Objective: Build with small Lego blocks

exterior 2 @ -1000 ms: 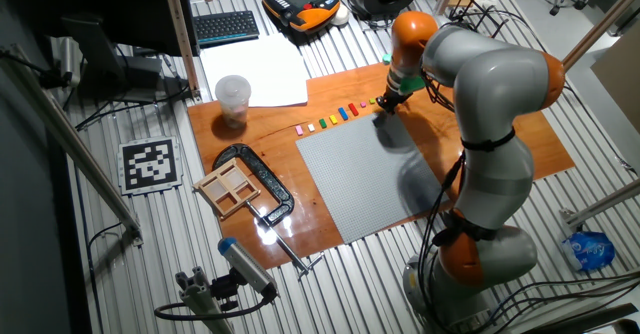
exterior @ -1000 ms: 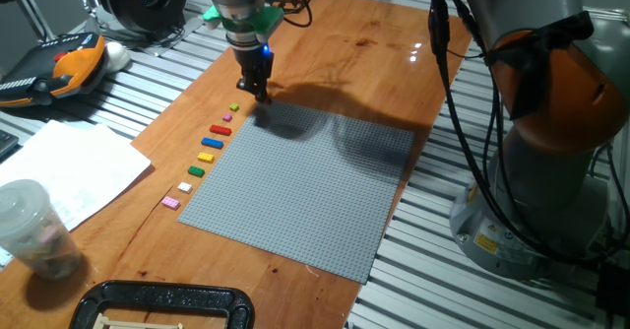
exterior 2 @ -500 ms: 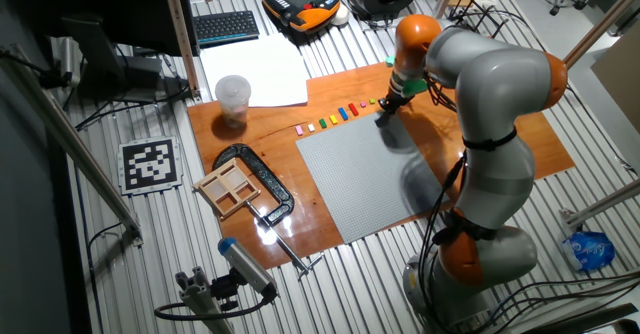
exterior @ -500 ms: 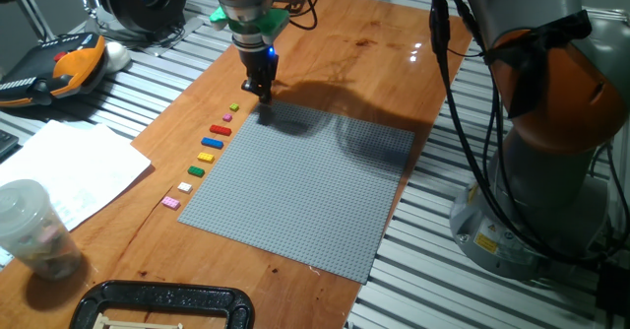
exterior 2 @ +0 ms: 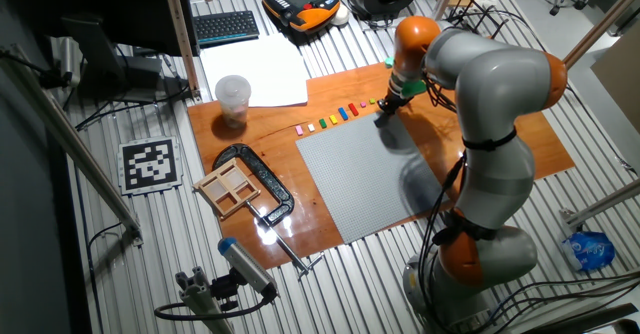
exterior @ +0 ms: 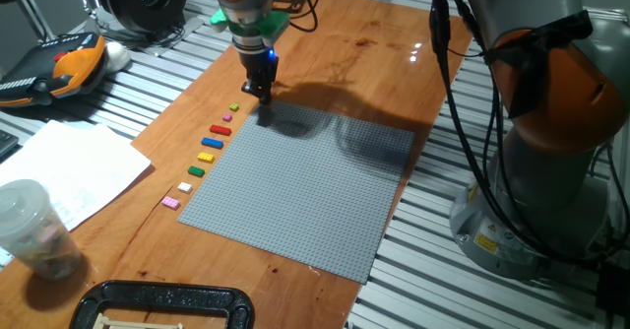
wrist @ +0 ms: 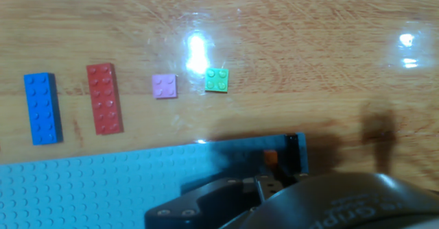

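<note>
Gripper-wise, the black two-finger gripper (exterior: pixel 262 91) sits low at the far corner of the big grey studded baseplate (exterior: pixel 305 186). Something orange shows between the fingers in the hand view, maybe a brick, but I honestly can't tell if it's clamped or how wide the jaws are. Progress looks early: no build visible on the plate. The row of small plastic Lego bricks (exterior: pixel 210 150) lies on the wooden board just beside the plate's edge, including the long blue brick (wrist: pixel 42 108), long red brick (wrist: pixel 104 107), small pink square (wrist: pixel 164 86) and small green square (wrist: pixel 217 79).

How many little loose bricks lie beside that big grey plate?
8, in a row along the baseplate edge, from the gripper outward: green, pink, red, blue, yellow, green, white, pink. More may hide under the gripper.
</note>
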{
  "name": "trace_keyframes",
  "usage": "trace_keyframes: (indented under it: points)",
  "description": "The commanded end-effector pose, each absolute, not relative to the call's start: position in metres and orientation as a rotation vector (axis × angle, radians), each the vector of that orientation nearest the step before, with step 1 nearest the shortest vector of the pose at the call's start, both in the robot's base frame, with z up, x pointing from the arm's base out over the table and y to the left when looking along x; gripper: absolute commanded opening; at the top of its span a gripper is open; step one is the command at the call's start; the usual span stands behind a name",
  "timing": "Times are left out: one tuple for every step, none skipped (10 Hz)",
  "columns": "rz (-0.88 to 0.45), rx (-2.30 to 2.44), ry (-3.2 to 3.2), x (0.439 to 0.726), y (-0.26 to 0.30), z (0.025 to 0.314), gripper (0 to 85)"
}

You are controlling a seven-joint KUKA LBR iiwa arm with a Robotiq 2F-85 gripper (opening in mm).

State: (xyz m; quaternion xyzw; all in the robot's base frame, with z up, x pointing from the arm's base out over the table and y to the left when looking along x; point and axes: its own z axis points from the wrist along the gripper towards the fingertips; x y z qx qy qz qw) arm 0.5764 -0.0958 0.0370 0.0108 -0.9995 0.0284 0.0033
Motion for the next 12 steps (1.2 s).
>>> trace_keyframes:
  points:
    - [0.089,0.037,-3.137,0.576,-0.096,0.036,0.0]
    - [0.089,0.037,-3.138,0.576,-0.096,0.034,0.0]
    - [0.089,0.037,-3.142,0.575,-0.097,0.033,0.0]
    - [0.089,0.042,-3.143,0.575,-0.098,0.032,0.0]
    - [0.085,0.042,-3.145,0.574,-0.099,0.031,0.0]
    - [0.077,0.042,-3.146,0.573,-0.101,0.029,0.0]
    - [0.073,0.037,-3.150,0.572,-0.100,0.027,0.0]
    - [0.068,0.028,-3.155,0.570,-0.098,0.024,0.0]
    - [0.068,0.021,-3.156,0.568,-0.095,0.023,0.0]
    - [0.068,0.021,-3.156,0.568,-0.094,0.023,0.0]
    - [0.068,0.021,-3.156,0.568,-0.094,0.023,0.0]
    - [0.068,0.021,-3.158,0.569,-0.093,0.022,0.0]
